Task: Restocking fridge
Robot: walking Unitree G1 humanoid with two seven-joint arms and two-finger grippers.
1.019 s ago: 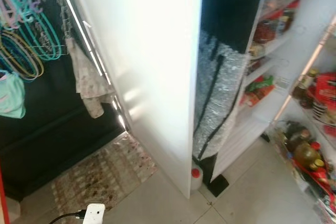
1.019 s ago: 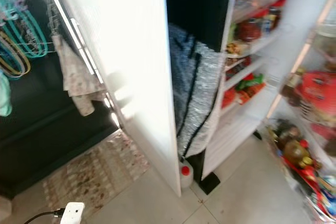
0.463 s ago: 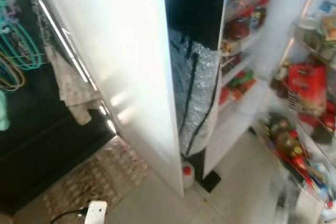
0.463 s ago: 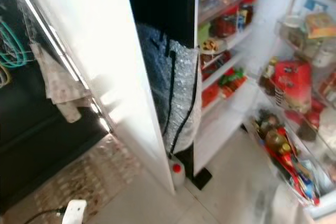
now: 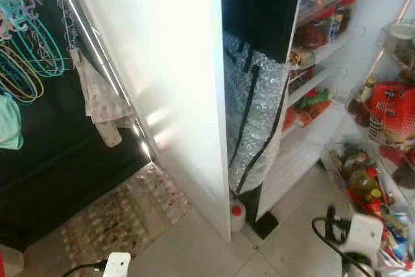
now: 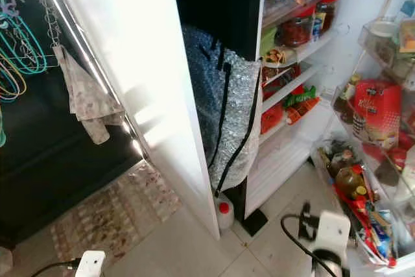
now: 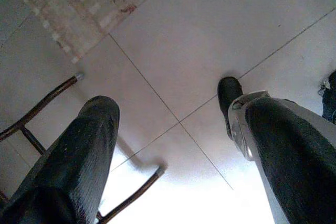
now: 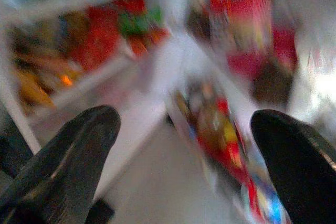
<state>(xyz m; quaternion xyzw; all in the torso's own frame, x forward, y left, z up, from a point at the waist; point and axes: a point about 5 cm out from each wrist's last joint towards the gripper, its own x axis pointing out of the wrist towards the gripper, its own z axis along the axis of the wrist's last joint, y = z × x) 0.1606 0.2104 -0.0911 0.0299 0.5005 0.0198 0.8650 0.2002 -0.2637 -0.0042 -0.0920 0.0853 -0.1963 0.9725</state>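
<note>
Right gripper (image 8: 184,166), fingers spread wide and holding nothing, points at the open fridge (image 6: 292,154) filling the right half of the head view, while the left gripper (image 7: 178,145), equally wide and empty, hangs over the floor tiles (image 7: 199,40). Shelves at upper right hold red jars (image 6: 298,29) and packets, and the door rack (image 6: 363,225) at lower right carries a red bag (image 6: 375,111) and an oil bottle (image 6: 350,180); glass looks heavy, slippery and breakable, best gripped round the body, the soft bag at its top

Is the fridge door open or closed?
Open. The fridge door is swung wide, so its racks of bottles face the room, and the inside shelves with jars and packets are in plain sight.
</note>
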